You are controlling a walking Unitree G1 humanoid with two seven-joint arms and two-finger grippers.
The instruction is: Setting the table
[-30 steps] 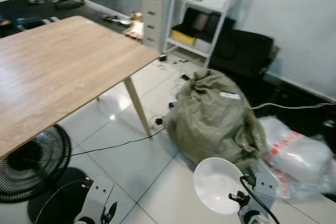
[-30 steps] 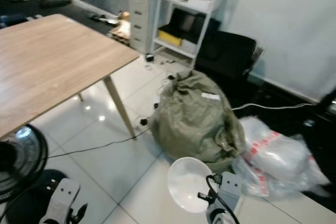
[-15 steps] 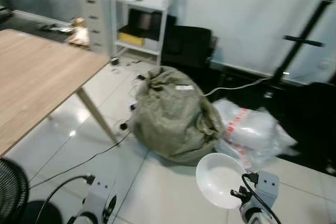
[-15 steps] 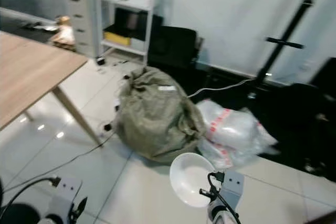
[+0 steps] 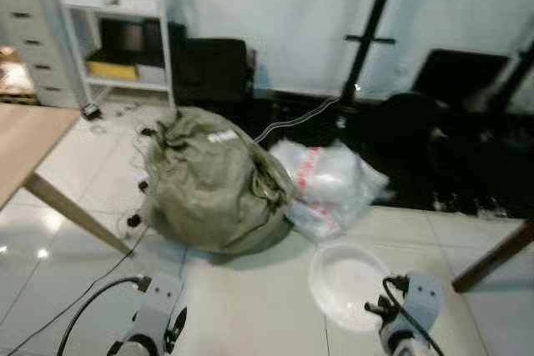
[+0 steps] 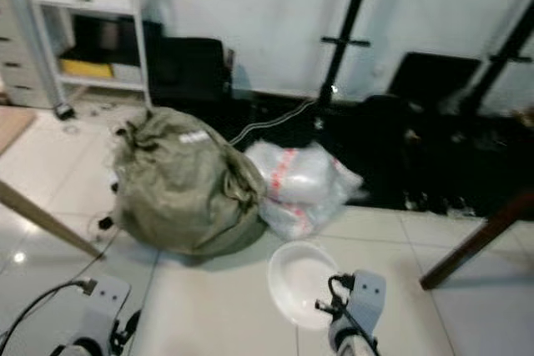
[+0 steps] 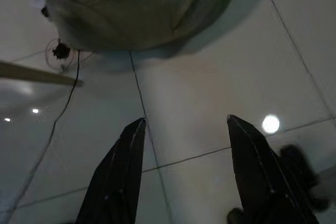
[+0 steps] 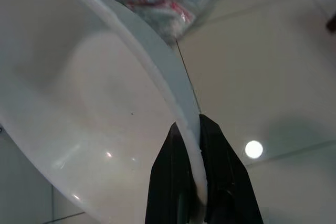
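Your head views are soft with blur, and only a corner of the table point(image 5: 21, 143) and one slanting leg show at the left edge. The white bowl point(image 5: 346, 283) is shallow, smooth and empty, carried low over the tiled floor point(image 5: 250, 306) in front of your right arm. Your right gripper point(image 8: 195, 182) has its jaws clamped on the bowl's rim. Your left gripper point(image 7: 184, 177) hangs with jaws apart over the floor, near the olive sack point(image 5: 209, 181) beside a clear plastic bag point(image 5: 325, 185).
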